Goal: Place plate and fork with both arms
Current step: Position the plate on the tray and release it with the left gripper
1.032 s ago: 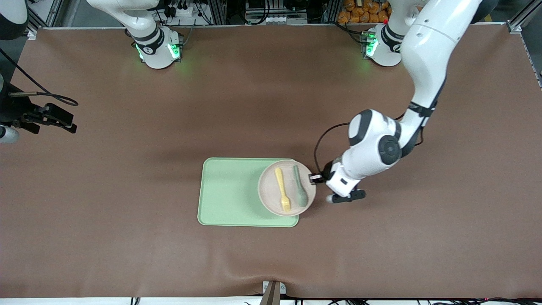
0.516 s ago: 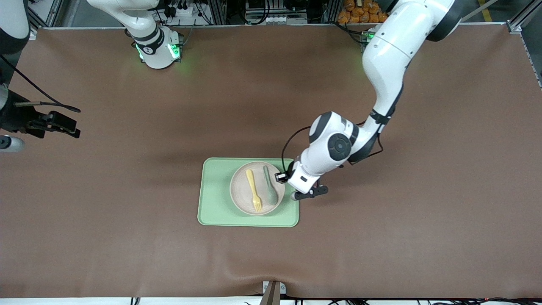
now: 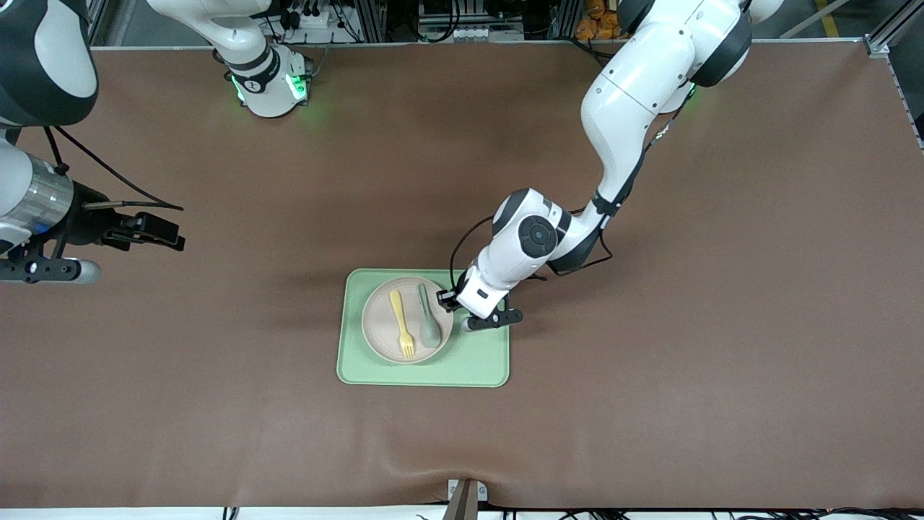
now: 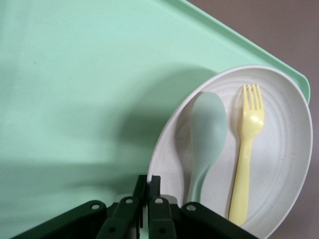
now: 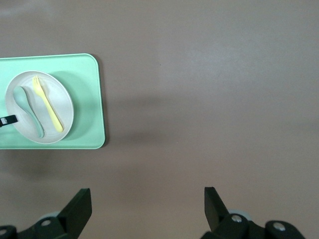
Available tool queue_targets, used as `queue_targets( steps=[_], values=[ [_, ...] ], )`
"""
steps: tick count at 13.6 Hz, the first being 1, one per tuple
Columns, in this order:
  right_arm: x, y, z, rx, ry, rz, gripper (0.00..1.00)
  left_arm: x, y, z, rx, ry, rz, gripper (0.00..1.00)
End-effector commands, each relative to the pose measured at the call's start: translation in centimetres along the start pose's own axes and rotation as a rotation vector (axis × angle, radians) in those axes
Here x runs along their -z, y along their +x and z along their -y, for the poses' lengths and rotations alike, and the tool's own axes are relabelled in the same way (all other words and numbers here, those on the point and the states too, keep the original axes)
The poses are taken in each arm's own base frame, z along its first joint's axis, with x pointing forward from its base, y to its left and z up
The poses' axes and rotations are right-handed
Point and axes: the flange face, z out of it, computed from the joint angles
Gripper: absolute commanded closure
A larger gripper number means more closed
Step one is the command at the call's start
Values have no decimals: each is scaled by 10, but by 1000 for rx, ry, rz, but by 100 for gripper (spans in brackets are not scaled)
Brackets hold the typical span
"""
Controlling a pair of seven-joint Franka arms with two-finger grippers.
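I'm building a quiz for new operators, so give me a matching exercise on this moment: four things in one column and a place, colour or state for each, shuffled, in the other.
Things:
1. fork
2. spoon
3. left gripper
4. right gripper

States:
A. open over bare table, toward the right arm's end
B. pale yellow, lying on the plate
C. shut on the plate's rim, over the green tray
D. grey-green, lying beside the fork

Pairs: 1-B, 2-D, 3-C, 4-A
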Motion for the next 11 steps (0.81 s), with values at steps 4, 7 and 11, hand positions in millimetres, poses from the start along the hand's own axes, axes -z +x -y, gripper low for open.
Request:
queue_targets(
  steps=[4,7,11],
  values=[
    [4,2,3,-22,34,-2,0,-10,3,-6,1,-10,-42,100],
    [4,2,0,-28,42,0,0,-9,5,-5,-3,-1,-55,100],
    [4,2,1,-29,51,1,0,1,12,-4,0,0,-63,100]
  ],
)
